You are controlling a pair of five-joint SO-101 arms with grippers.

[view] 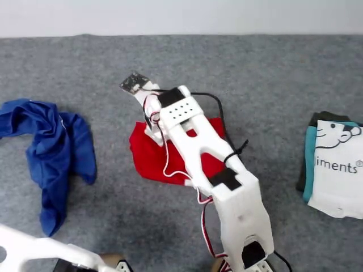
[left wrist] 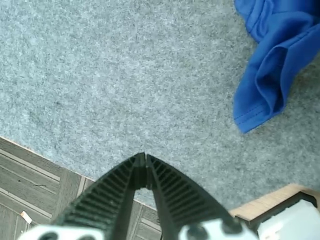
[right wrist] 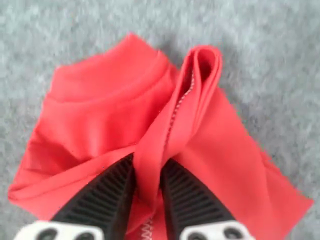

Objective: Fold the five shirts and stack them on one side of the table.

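The right hand [right wrist: 148,164] is clamped on a raised ridge of the red shirt [right wrist: 95,115] — the fabric is squeezed between both fingers — while the rest of the shirt lies rumpled in the middle of the grey tabletop [view: 272,79]. The left hand [left wrist: 145,159] is closed tip to tip with nothing in it, over the tabletop near its edge. A crumpled blue shirt [view: 54,147] lies on the left side. A folded stack [view: 334,170] — white on top — sits at the right edge.

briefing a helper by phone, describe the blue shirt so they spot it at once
On the grey table seen from above, look to the picture's left end, opposite the folded stack. The blue shirt lies there crumpled and unfolded. Unlike the red shirt mid-table, pinched by the right gripper, it lies free.
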